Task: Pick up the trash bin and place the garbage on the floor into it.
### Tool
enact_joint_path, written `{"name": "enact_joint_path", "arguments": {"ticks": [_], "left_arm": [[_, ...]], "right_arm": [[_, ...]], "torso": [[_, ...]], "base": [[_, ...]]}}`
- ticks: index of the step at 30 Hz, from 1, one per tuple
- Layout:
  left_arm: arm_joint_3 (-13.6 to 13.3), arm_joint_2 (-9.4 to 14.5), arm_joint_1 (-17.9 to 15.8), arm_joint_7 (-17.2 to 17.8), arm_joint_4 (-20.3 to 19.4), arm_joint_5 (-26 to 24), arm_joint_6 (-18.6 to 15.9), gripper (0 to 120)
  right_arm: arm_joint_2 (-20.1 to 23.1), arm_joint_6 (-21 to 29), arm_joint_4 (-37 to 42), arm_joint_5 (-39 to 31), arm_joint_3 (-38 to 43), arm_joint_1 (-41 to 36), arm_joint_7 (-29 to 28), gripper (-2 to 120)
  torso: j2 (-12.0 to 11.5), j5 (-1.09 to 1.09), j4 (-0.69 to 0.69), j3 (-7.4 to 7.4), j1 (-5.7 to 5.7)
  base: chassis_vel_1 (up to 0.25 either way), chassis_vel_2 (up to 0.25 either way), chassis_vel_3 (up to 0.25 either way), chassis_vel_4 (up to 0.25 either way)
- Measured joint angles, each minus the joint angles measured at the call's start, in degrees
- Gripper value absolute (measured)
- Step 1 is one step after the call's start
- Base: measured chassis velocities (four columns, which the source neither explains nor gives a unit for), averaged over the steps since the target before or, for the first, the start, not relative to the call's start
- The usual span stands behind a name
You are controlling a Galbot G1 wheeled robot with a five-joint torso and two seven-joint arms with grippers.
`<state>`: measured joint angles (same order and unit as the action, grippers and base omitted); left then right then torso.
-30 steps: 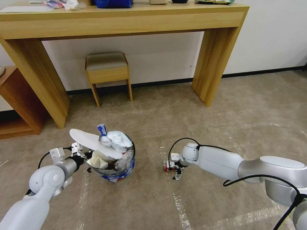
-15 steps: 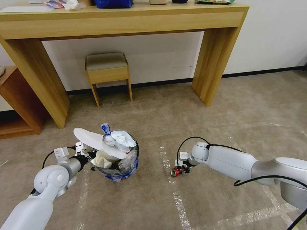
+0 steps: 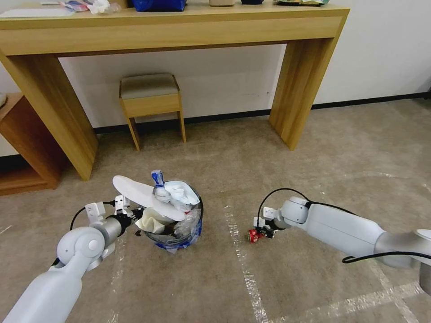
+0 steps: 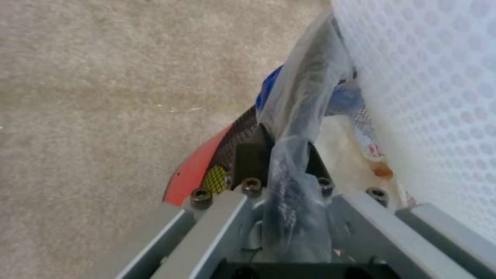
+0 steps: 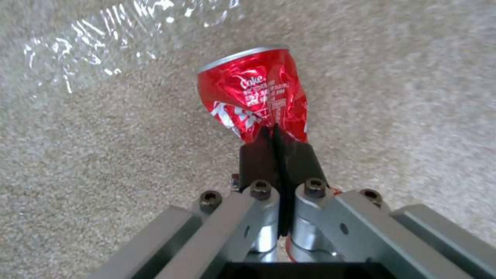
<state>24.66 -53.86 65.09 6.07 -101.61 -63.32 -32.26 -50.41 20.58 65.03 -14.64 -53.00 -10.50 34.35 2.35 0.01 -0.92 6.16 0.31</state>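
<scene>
Right arm lifting crushed can off the floor; carrying it to held bin is next.

Desk [image 3: 170, 27] and stool [image 3: 150, 105] stand at the back, floor [image 3: 314, 157] bare around the robot. Bin [image 3: 179, 233] sits front-left of centre, overfull: slipper sole [image 3: 143, 197] across the rim, tissues [image 3: 177, 193] on top, bag [image 4: 300, 116] hanging over the side. Left gripper [image 3: 130, 215] at the bin's left rim, jaws clamped on rim and bag. Right gripper [image 3: 265, 231] well right of the bin, low over the floor, jaws pinched nearly closed on the crumpled end of 1 red can [image 5: 253, 97]. Step looks like pickup of the can. Next move calls for lifting it above the piled trash, centring over a gap, then releasing; risk that it rolls off the heap.
</scene>
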Motion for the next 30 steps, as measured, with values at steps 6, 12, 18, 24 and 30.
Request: {"name": "enact_joint_path", "arguments": {"ticks": [6,12,18,24,30], "left_arm": [[-2.2,0.0,-1.7,-1.5,1.6,0.9,0.5,1],[-4.9,-0.2,-3.4,-2.3,2.7,1.1,0.8,1],[-6.6,0.1,-4.5,-2.7,4.1,1.2,0.8,1],[-6.9,-0.1,-5.4,-3.5,5.3,1.3,0.8,1],[-7.8,-0.8,-6.3,-4.1,5.8,1.2,0.7,1]], "right_arm": [[4.6,0.6,5.3,-0.6,3.6,-1.4,-1.4,0],[8.9,0.7,8.6,-1.0,9.5,-3.4,-1.6,0],[12.2,0.3,11.3,-1.8,18.3,-8.7,-1.2,0],[15.5,0.7,15.8,-4.2,23.8,-13.1,-1.4,0],[18.2,1.7,19.5,-6.6,30.2,-17.3,-2.7,0]], "torso": [[0.0,-0.01,-0.01,0.0,0.0],[0.0,-0.02,-0.01,0.0,0.0],[0.0,0.0,0.0,0.0,0.0],[0.0,0.0,-0.01,0.0,0.0],[0.0,0.02,-0.01,0.0,0.0]], "base": [[0.0,0.0,0.0,0.0],[0.0,0.0,0.0,0.0],[0.0,0.0,0.0,0.0],[0.0,0.0,0.0,0.0],[0.0,0.0,0.0,0.0]]}}
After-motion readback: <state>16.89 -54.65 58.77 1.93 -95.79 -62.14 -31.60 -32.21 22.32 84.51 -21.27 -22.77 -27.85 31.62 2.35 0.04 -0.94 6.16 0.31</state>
